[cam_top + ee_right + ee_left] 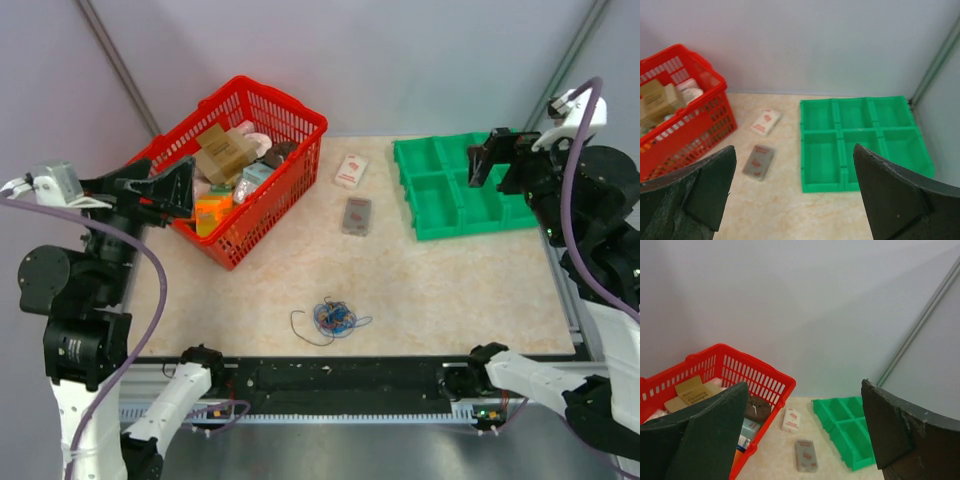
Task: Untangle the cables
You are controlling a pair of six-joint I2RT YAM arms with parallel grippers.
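Left pincer (185,192) wide open, empty, raised beside the red basket (268,100). Right pincer (480,165) also wide open, empty, raised over the green tray (470,228). Counter (440,290) lies below both. The basket is full of boxes and packets, just beside the left pincer. The tray sits under the right pincer, six compartments, all bare. White packet (350,171) and grey packet (356,215) lie between the two pincers, near each other. The cables (334,318) are one small multicolour clump with a dark loop trailing out. They sit well below both pincers, roughly midway between them, close to the near edge. Nothing is touching them.

Risks, as a judgement:
- The strands are very thin, so a closing pincer may miss them or grab the whole clump.
- Pulling the clump then drags or tightens the tangle instead of freeing one wire.
- The clump sits near the edge, so a sideways tug could send it onto the rail.

Views:
- Only the top view shows the cables; both wrist views point away and miss them.
- The wrist views confirm the wide jaw gaps, and the right wrist shows the tray compartments clearly.
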